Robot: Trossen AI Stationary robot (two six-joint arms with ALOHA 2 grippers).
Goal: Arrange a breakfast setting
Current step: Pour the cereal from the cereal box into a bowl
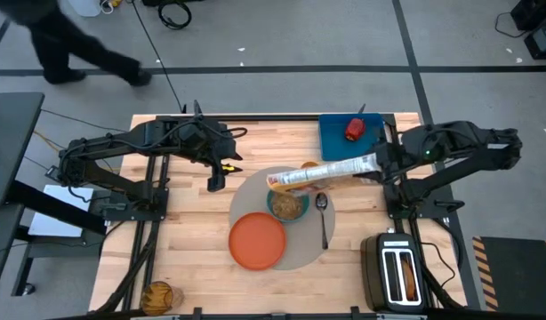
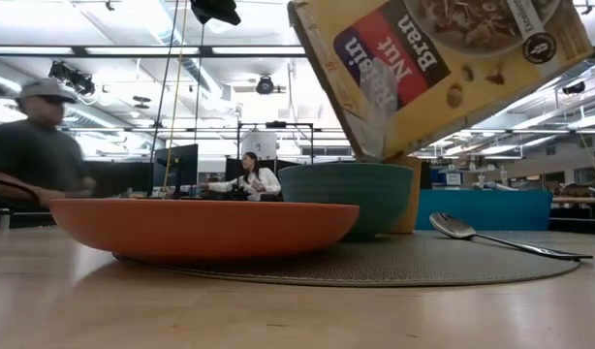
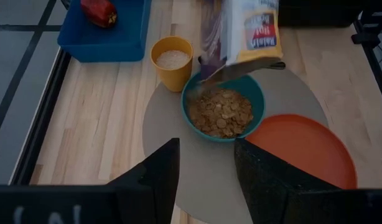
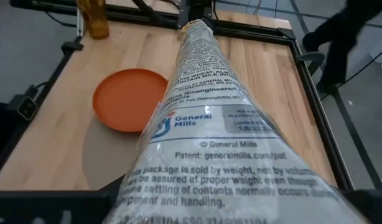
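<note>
One grey mat (image 1: 255, 209) lay at the frame's centre on the table (image 1: 184, 258). The cereal box (image 1: 331, 172), clamped by the right arm's fingers (image 1: 377, 164), ran lengthwise from right-centre, mouth tipped over the teal bowl (image 1: 288, 206). The left fingers (image 1: 217, 176), spread and empty, waited left of centre.

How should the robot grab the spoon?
Grip the metal spoon by its thin handle, coming straight down from above. It lies flat on the grey mat, bowl end near the teal bowl, so the handle end has open room.
</note>
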